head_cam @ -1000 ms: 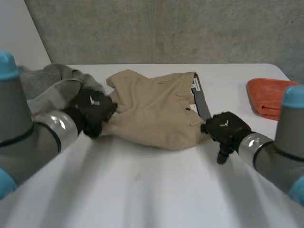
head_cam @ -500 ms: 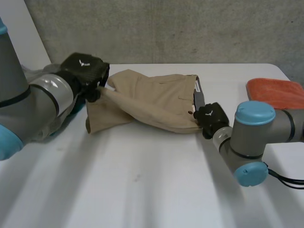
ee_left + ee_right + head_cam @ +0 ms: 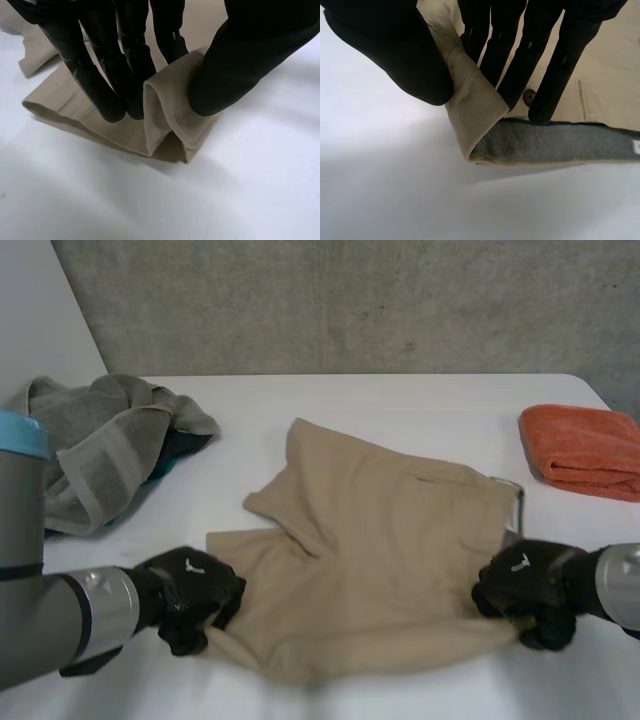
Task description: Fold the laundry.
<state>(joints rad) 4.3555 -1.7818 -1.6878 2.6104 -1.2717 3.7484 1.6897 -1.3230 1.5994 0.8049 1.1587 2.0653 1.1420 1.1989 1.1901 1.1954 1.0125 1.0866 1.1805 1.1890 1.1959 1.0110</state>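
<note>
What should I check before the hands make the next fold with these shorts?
1. Left hand grip: thumb and fingers pinch a doubled hem corner of the shorts. Ok.
2. Right hand grip: thumb and fingers pinch the waistband at its corner. Ok.
3. Shorts flat between the hands: the cloth is creased where the legs meet and the near edge is rumpled. Not ok.
4. Number of layers in each pinch: cannot tell.
5. Neighbours: the grey cloth pile and the orange towel both lie apart from the shorts. Ok.
6. Bare table beyond the shorts for the fold. Ok.
</note>
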